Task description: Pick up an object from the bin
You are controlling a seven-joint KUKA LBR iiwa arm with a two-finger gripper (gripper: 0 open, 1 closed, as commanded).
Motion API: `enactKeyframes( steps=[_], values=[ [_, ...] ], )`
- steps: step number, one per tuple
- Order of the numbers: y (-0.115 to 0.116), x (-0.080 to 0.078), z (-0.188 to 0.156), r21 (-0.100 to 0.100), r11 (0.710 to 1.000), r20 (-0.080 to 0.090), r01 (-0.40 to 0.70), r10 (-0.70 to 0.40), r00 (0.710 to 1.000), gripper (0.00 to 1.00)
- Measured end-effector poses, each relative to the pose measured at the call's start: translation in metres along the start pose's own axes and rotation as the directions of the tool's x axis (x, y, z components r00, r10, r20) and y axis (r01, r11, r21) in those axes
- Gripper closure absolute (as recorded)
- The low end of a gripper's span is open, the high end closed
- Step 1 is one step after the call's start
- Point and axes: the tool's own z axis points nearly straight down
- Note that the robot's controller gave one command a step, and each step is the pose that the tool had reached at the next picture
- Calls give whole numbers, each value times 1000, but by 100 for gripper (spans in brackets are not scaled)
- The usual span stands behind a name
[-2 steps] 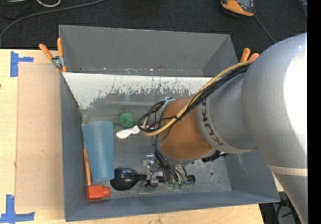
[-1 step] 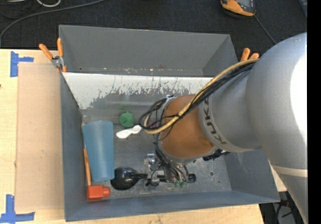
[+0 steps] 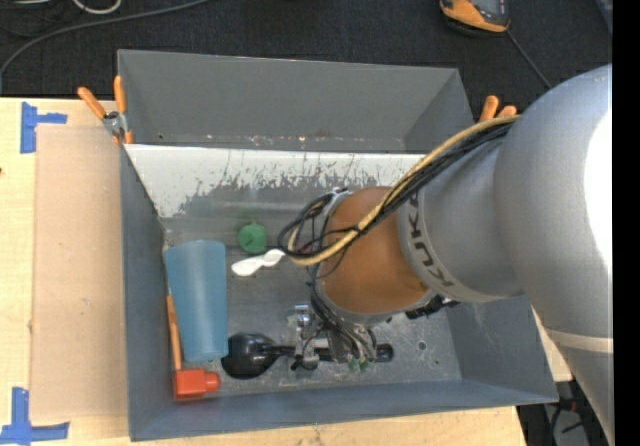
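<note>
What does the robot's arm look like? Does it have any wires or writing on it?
It is a fat, round silver-grey arm with dark letters spelling KUKA near the wrist. A smooth orange cover wraps the wrist, black and yellowish cables loop over it, and a small metal tool sits at the tip.

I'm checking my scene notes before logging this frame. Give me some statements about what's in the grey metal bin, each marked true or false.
1. The light blue plastic cup lies on its side along the left wall of the grey metal bin. True.
2. The small green lump sits inside that cup. False: it lies on the bin floor, apart from the cup and to its right.
3. The gripper is down near the front wall, beside the black rounded object. True.
4. The white spoon-shaped piece lies in the front right corner. False: it lies mid-bin, close to the green lump.
5. The orange-red block sits in the front left corner. True.
</note>
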Motion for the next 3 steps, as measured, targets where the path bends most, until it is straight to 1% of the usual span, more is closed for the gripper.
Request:
enactKeyframes(
  steps=[1,2,3],
  values=[
    [0,2,-21,0,1000,-6,1,-1,1000,100],
    [0,1,-39,0,1000,-4,3,-3,1000,100],
    [0,3,-61,0,1000,-7,5,-5,1000,100]
  ],
)
